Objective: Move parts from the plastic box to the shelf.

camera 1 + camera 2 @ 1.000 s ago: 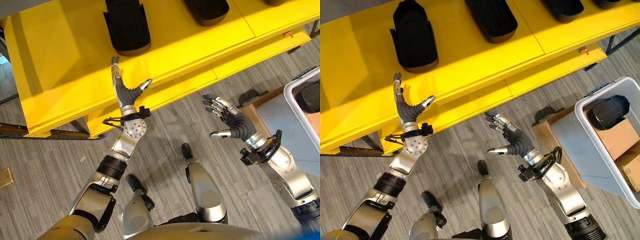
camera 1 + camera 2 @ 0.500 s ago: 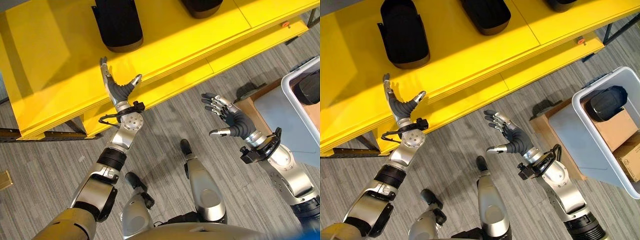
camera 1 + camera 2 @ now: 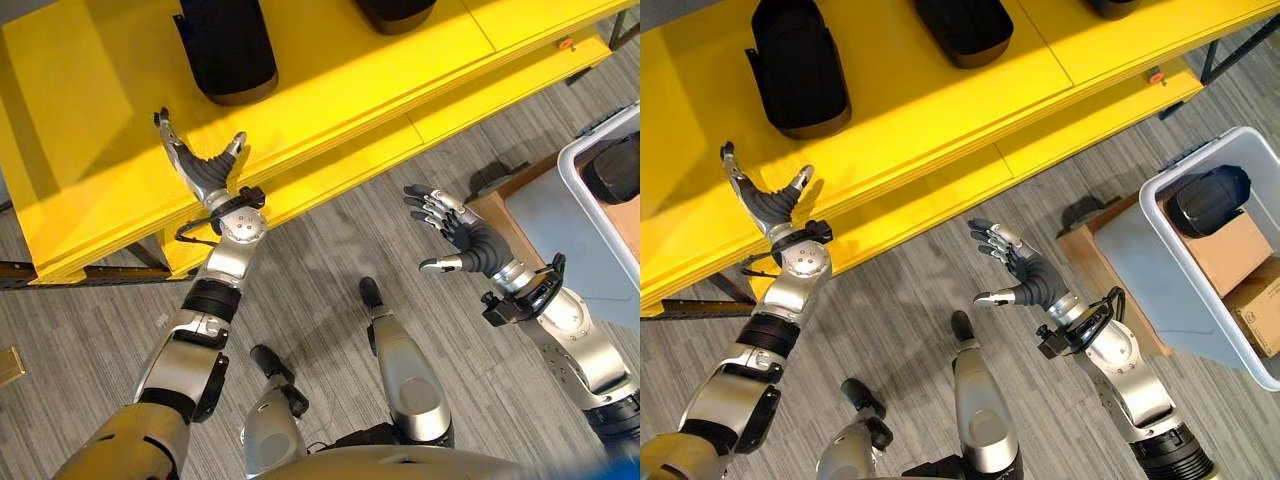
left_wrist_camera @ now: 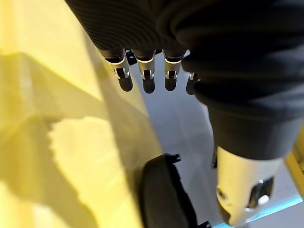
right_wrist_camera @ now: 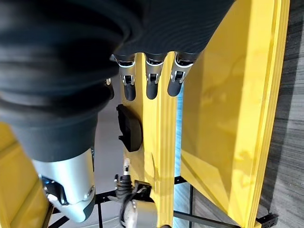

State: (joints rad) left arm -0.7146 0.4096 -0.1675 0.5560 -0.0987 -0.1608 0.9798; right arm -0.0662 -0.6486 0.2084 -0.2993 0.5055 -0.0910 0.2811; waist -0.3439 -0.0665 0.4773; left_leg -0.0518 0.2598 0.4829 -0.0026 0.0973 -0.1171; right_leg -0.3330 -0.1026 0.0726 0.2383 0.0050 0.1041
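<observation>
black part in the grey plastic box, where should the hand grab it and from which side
Probably across the rounded top of the black moulded part, coming down from above. It lies in a corner of the grey plastic box, walls on two sides and a cardboard carton beside it, so only its top is free.

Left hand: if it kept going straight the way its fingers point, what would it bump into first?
Probably the yellow shelf: the left hand is open, fingers aimed over its top. The black part sits off to the side, though depth is hard to judge.

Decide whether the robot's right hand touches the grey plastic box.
Apart: the right eye view shows floor between the open right hand and the grey plastic box.
</observation>
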